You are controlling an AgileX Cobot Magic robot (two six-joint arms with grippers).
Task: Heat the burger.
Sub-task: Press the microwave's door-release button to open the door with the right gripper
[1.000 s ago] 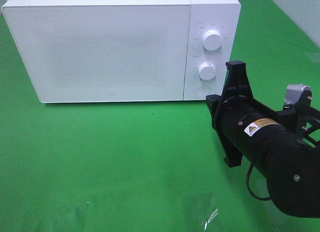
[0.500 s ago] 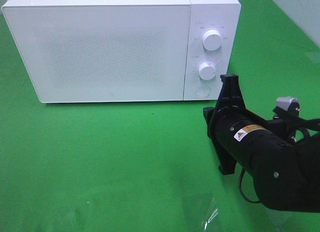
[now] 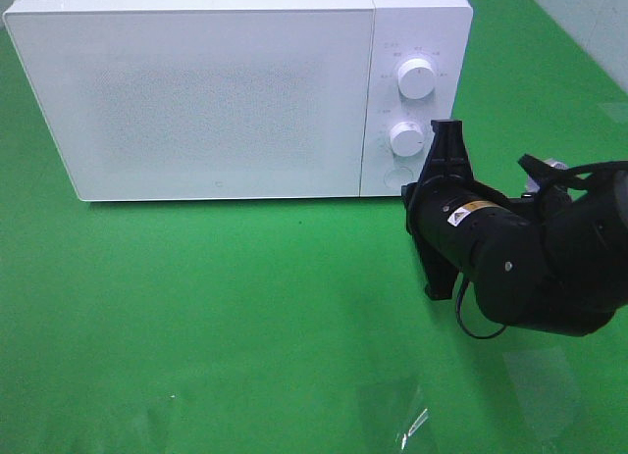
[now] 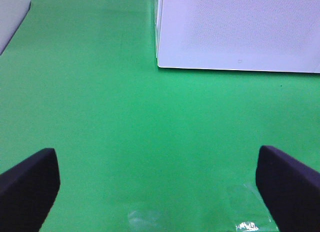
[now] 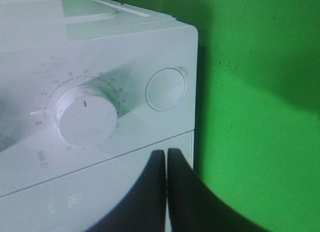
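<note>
The burger is out of view in every frame. The white microwave (image 3: 216, 91) stands at the back of the green table with its door (image 3: 196, 101) closed. My right gripper (image 3: 412, 195) is shut with nothing in it. It hovers just in front of the control panel, near the round button (image 3: 396, 176) and below the lower knob (image 3: 406, 138). In the right wrist view its tips (image 5: 166, 153) meet by the seam between door and panel, close to the button (image 5: 165, 88) and a knob (image 5: 86, 115). My left gripper (image 4: 159, 184) is open over bare table, facing the microwave (image 4: 240, 31).
The upper knob (image 3: 416, 78) sits above the lower one on the panel. Green cloth (image 3: 196, 317) covers the table in front of the microwave. A patch of clear tape (image 3: 412, 425) shines near the front edge.
My right arm has drawn in and shifted a little left toward the microwave's panel, with the wrist turning. The gripper stayed shut. The microwave has not moved.
</note>
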